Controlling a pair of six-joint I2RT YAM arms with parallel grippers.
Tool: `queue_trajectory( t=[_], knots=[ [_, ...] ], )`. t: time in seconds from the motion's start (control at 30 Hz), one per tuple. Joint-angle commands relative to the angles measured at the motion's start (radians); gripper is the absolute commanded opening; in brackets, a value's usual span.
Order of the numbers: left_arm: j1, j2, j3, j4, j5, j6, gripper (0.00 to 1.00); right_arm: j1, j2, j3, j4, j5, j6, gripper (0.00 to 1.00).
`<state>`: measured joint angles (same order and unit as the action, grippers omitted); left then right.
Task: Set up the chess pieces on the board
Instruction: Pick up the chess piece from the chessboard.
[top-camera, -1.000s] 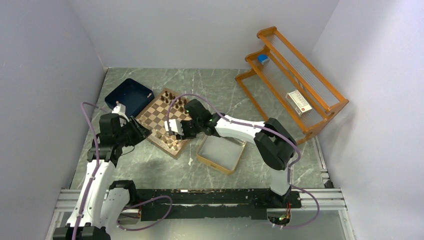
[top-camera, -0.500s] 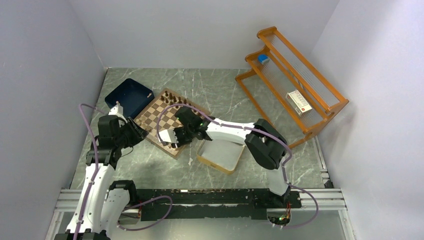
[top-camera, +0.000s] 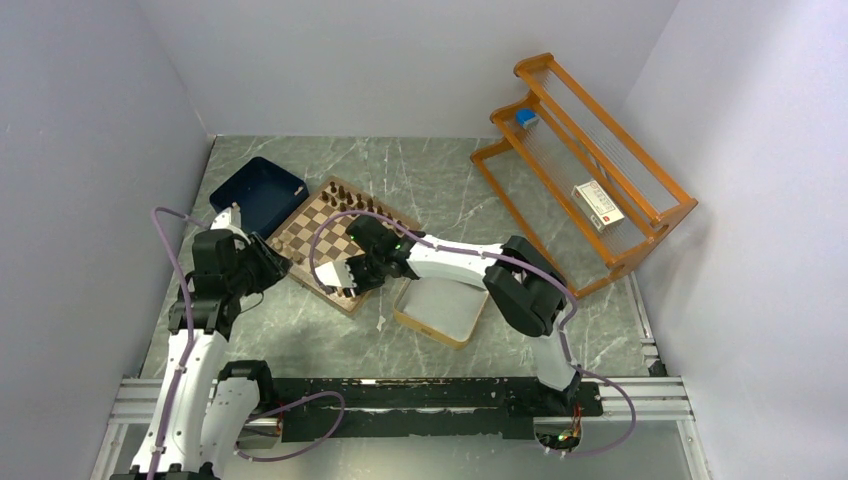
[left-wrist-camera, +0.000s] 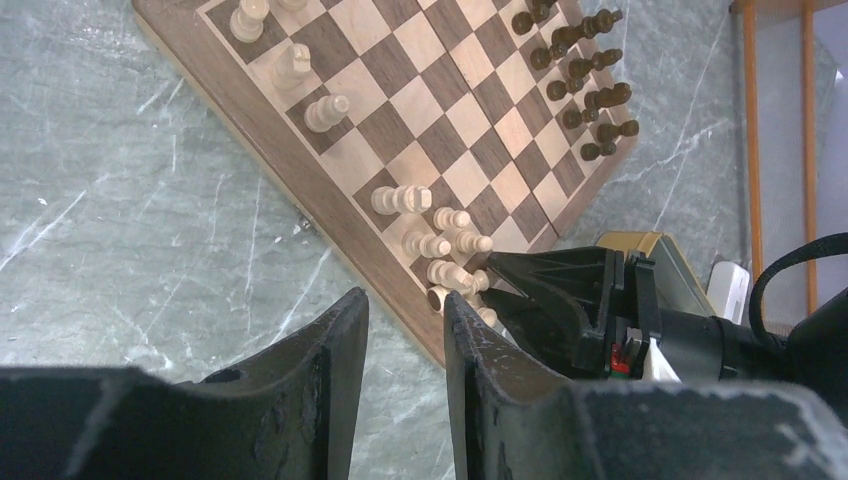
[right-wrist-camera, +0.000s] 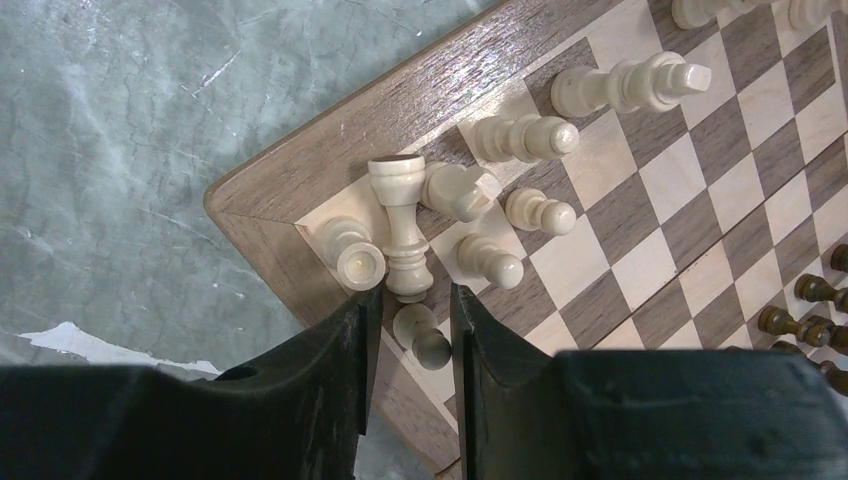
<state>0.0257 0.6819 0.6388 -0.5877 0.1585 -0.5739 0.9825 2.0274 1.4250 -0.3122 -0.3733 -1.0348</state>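
**Pale chessmen crowded at the near corner, one toppled under the right gripper**

The small turned pale tan chessmen (right-wrist-camera: 520, 135) are clustered on the near corner squares of the square wooden chessboard of light and dark brown squares (right-wrist-camera: 400, 115), which is laid askew on the grey-green marbled surface (top-camera: 300, 340). Most of them are stood upright in two rough ranks. A tall pale piece (right-wrist-camera: 400, 230) is seen lying on its side across the corner squares, and a pale pawn (right-wrist-camera: 420, 338) is seen just past its head. The dark brown chessmen (left-wrist-camera: 580, 70) are ranged in two tidy rows along the far edge. That side is therefore judged finished, and the pale side is judged the work in hand.

The right gripper (right-wrist-camera: 411, 295) is poised low over the corner, its jaws parted narrowly to either side of the fallen piece's head and the pawn. Neither finger is seen pressing on wood, so nothing is judged to be grasped. The narrow gap is probably chosen so that neighbouring pieces are not knocked. The left gripper (left-wrist-camera: 402, 297) is held above the board's left edge, jaws released and empty, presumably to leave the crowded corner to the other arm.

A silver gold-rimmed tin (top-camera: 440, 305) is placed just beside the board, a navy tray (top-camera: 258, 188) by its far-left side, and an orange wooden rack (top-camera: 580, 165) well apart.
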Motion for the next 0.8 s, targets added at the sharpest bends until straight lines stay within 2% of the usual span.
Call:
queue_trajectory(
  t=[0.0, 0.77],
  knots=[
    [0.008, -0.023, 0.044, -0.026, -0.039, -0.018, 0.39, 0.005, 0.022, 0.024, -0.017, 0.0, -0.024, 0.36],
    [0.009, -0.027, 0.041, -0.023, -0.069, -0.023, 0.39, 0.005, 0.081, 0.085, -0.129, -0.036, -0.117, 0.37]
  ],
)
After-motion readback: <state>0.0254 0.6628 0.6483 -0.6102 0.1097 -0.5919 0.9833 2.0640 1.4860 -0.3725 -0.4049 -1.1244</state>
